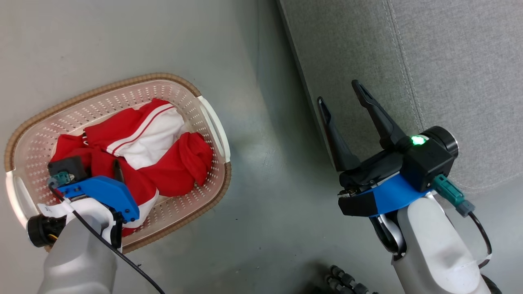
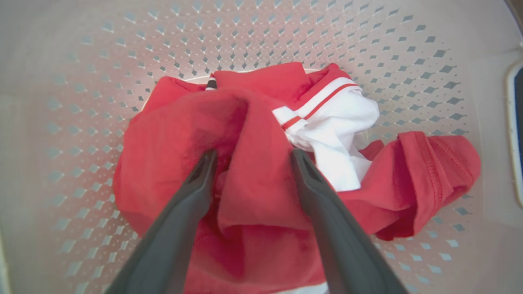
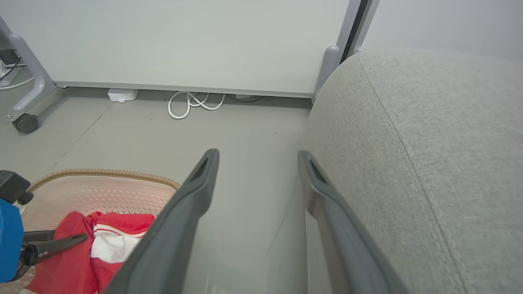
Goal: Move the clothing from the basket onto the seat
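The cream basket [image 1: 122, 83] stands on the floor at the left, holding the red and white clothing [image 1: 163, 151] in a crumpled heap. My left gripper [image 1: 98, 167] reaches down into the basket. In the left wrist view it [image 2: 253, 157] is open, its fingers pressed into the clothing [image 2: 171, 134] on either side of a raised red fold, with the perforated basket wall [image 2: 245, 32] behind. My right gripper [image 1: 338, 92] hangs open and empty over the left edge of the grey seat [image 1: 429, 61]. The right wrist view shows that gripper [image 3: 257, 154], the seat [image 3: 408, 143], the basket [image 3: 102, 173] and the clothing [image 3: 73, 245].
Grey floor [image 1: 265, 183] separates basket and seat. A white wall panel, a coiled white cable [image 3: 192, 104] and a wheeled frame leg [image 3: 26, 122] stand beyond the basket. A black ribbed hose [image 1: 347, 279] lies at the bottom edge.
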Motion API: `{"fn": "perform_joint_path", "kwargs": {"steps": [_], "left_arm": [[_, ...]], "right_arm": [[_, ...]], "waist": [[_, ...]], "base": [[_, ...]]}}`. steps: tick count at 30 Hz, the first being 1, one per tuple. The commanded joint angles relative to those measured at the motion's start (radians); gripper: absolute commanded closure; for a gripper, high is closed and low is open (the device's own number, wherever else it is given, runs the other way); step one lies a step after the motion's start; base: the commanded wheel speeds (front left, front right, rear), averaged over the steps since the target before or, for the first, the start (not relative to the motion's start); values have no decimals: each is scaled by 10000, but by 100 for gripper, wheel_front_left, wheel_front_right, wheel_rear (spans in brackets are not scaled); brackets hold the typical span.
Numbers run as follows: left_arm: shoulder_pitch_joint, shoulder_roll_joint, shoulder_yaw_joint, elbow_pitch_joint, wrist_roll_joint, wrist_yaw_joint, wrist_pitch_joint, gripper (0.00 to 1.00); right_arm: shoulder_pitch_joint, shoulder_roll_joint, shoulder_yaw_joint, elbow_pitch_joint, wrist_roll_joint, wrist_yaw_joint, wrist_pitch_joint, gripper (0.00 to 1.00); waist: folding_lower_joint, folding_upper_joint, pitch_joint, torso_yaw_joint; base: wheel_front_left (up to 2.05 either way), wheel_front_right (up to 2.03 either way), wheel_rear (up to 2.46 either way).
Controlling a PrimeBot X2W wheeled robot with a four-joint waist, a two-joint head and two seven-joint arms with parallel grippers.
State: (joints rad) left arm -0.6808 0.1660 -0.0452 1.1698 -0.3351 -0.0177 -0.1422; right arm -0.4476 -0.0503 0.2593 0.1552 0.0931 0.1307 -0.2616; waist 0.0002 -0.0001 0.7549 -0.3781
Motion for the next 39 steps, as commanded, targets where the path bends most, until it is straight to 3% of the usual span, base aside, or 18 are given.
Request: {"fn": "perform_joint_path", "kwargs": {"steps": [1,3,5,16,24,39], "left_arm": [[-183,118,24,64,-47,26,-14,0],[-244,124,-6,158,-76,16,33,0],[-292,122,-29,246,-79,-8,38,100],[-519,228,-184,588,-191,-316,-47,100],[-254,-49,-383,792,-208,-539,-333,100],[567,-1065,-2191,394,294,-1137,-1174,100]], "right_arm": [[-125,-2,37,-43,66,1,-49,0],[-114,-2,59,-50,101,1,-49,0],[-111,-2,52,-33,130,1,-49,0],[-152,-2,18,56,155,1,-50,0],[-49,-4,-154,213,35,1,-50,0],[929,-13,-681,1157,-507,1,-44,0]], "waist": [[-2,1,66,-59],[-2,1,105,-87],[-2,1,117,-99],[-2,1,6,-42],[-2,1,-798,315],[-2,1,-4304,1987]], "base": [[0,0,0],[0,0,0],[0,0,0],[0,0,0],[0,0,0],[0,0,0]]}}
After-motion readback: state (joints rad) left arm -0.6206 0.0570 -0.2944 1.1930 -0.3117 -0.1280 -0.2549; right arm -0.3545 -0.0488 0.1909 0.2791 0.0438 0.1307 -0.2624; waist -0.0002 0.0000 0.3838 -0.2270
